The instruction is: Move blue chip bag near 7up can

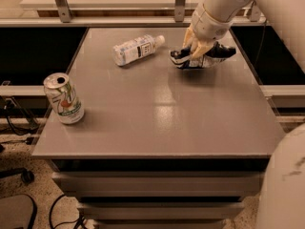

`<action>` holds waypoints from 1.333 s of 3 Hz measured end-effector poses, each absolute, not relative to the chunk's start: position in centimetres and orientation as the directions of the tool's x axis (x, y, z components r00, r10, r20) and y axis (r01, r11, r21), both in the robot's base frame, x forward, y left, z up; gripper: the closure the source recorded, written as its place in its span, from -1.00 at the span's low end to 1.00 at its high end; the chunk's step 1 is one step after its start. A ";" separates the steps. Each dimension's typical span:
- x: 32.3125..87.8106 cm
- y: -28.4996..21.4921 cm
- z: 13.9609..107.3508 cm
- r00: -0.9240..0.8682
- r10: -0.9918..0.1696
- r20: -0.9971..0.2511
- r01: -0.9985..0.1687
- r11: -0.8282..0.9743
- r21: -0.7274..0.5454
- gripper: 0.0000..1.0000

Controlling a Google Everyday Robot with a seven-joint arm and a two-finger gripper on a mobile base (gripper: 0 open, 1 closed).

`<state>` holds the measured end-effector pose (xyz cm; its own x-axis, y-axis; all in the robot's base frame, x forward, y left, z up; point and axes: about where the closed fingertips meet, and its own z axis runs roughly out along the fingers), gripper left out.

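one bottle (137, 48) by end effector (196, 55), bag (218, 55)

The only marking that can be made out is the green and red 7up logo on the side of the 7up can (64, 100), which stands at the left edge of the worktop (167, 118). The white label on the plastic bottle (135, 48) carries dark print too small to read. The blue chip bag (218, 55) shows white and light patches but no legible words; the gripper (196, 52) sits on it, fingers clamped around the foil.
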<state>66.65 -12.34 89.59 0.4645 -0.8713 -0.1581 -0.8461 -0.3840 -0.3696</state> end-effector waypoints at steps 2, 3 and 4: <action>66.3 -11.9 89.3 0.491 -0.859 -0.146 -0.834 -0.414 -0.365 1.00; 64.4 -11.2 89.3 0.569 -0.814 -0.116 -0.794 -0.507 -0.335 1.00; 62.3 -10.8 89.6 0.668 -0.735 -0.113 -0.727 -0.612 -0.312 1.00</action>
<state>62.27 -10.77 89.65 0.6682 -0.7354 -0.1130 -0.7265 -0.6122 -0.3121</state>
